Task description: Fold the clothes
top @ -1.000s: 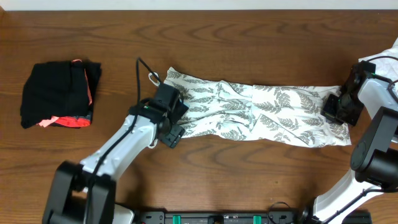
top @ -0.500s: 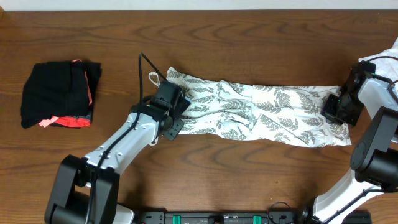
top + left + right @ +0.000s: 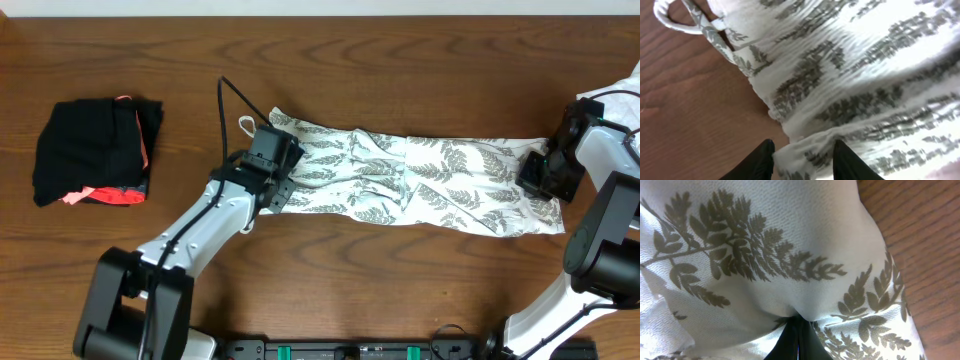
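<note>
The clothes (image 3: pixel 420 180) are lying as a long narrow band from the middle of the worktop (image 3: pixel 400 60) to its right edge, the left pincer (image 3: pixel 802 152) closing around their left end and the right pincer (image 3: pixel 797 337) clenching their right end, so seemingly only the end-to-end folds are remaining.

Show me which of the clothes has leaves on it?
The long white dress in the middle, printed with grey-green ferns. The bundle on the left is black with coral trim.
</note>
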Tool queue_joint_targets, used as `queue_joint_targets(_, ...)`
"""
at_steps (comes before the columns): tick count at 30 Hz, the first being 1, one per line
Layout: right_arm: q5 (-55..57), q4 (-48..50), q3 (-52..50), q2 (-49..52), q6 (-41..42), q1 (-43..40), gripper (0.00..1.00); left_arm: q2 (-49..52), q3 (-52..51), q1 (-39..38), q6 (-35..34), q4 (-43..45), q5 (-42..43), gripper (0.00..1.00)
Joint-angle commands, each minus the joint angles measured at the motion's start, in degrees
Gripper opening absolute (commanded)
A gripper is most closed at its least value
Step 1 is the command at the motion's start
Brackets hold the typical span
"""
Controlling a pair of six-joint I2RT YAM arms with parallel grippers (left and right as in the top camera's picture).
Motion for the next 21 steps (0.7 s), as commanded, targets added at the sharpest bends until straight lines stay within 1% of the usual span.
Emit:
queue_joint_targets(1, 0.85, -0.44, -1.03, 2.08, -0.83, -0.61, 0.01, 4.68, 1.25, 0.39, -5.09, 0.33, -1.01, 0.39)
queue_joint_targets(6, 0.85, -0.44, -1.01, 2.08, -0.83, -0.61, 0.01, 10.62, 1.25, 0.39, -10.84, 0.48, -1.01, 0.39)
queue_joint_targets(8, 0.85, -0.44, -1.01, 2.08, -0.83, -0.61, 0.01, 11.91, 1.25, 0.39, -11.78, 0.68, -1.07, 0.39)
queue_joint_targets(10, 0.85, -0.44, -1.03, 2.08, -0.83, -0.61, 0.01, 12.22, 1.25, 0.42, -11.96, 1.09, -1.18, 0.39)
queue_joint_targets(13, 0.85, -0.55, -1.03, 2.08, -0.83, -0.61, 0.01, 11.98, 1.27, 0.39, -15.34, 1.33, -4.96, 0.39)
queue_joint_targets(15, 0.85, -0.59, -1.03, 2.08, -0.81, -0.61, 0.01, 11.65, 1.27, 0.39, -16.02, 1.31, -5.99, 0.39)
queue_joint_targets(19, 0.83, -0.59, -1.01, 2.08, -0.83, -0.61, 0.01, 10.84, 1.27, 0.39, -16.00, 1.86, -5.99, 0.46)
queue_joint_targets(21, 0.85, -0.61, -1.01, 2.08, -0.81, -0.61, 0.01, 10.75, 1.27, 0.42, -16.04, 2.67, -5.99, 0.52)
